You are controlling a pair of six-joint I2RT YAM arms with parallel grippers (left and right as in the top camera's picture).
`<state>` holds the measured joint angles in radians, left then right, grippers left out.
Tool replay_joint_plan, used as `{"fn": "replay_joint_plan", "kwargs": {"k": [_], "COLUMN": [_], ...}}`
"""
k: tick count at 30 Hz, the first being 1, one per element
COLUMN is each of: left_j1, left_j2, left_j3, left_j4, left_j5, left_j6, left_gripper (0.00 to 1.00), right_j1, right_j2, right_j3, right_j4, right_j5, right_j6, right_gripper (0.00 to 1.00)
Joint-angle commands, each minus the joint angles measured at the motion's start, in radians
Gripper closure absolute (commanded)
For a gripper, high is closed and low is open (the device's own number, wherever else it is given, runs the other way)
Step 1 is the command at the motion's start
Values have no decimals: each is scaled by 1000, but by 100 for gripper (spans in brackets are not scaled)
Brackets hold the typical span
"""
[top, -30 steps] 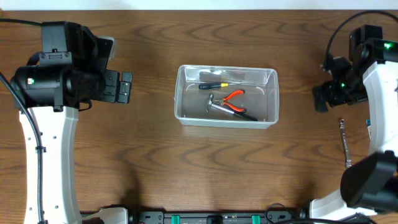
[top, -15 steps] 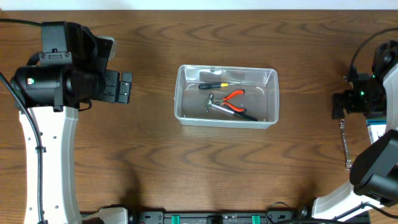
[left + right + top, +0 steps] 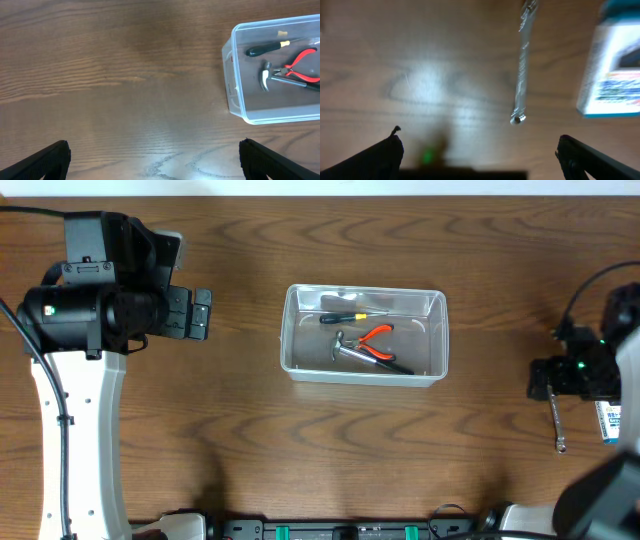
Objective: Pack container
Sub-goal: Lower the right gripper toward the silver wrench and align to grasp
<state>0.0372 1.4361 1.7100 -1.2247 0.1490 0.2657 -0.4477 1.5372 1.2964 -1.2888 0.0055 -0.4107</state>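
The clear plastic container (image 3: 363, 335) sits mid-table and shows at the upper right of the left wrist view (image 3: 235, 95). Inside lie a black-handled screwdriver (image 3: 340, 317), red-handled pliers (image 3: 377, 340) and a small hammer (image 3: 350, 350). My left gripper (image 3: 203, 314) stands open well left of the container, with only bare wood between its fingers (image 3: 47, 161). At the right side my right gripper (image 3: 541, 380) is open too, hovering beside a slim metal wrench (image 3: 556, 420), which lies ahead of the jaws (image 3: 522, 70) in the right wrist view.
A small blue-and-white box (image 3: 608, 420) lies at the far right edge, just past the wrench, and shows blurred in the right wrist view (image 3: 612, 65). Arm bases stand along the front edge.
My right arm has swung from the upper right down toward the front, ending over the wrench's far end. The left arm and the container's contents have not moved.
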Motion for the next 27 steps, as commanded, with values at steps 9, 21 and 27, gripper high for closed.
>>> {"fn": "replay_joint_plan", "kwargs": {"k": [9,21,27], "left_j1": [-4,-4,-4], "left_j2": [-5,-5,-5], "left_j3": [6,6,6], "left_j4": [0,0,0], "left_j5": [-12,-11,-12], "left_j6": [-5,-5,-5], "left_gripper": [2,2,2], "right_j1": [-173,-155,-155], "right_j2": [-75,-50,25], "right_j3": [-111,-156,-173], "right_j4": [177,234,238], "right_j5": [-66,50,51], "right_j6": [-104,-446,-370], "right_gripper": [1,1,1]}}
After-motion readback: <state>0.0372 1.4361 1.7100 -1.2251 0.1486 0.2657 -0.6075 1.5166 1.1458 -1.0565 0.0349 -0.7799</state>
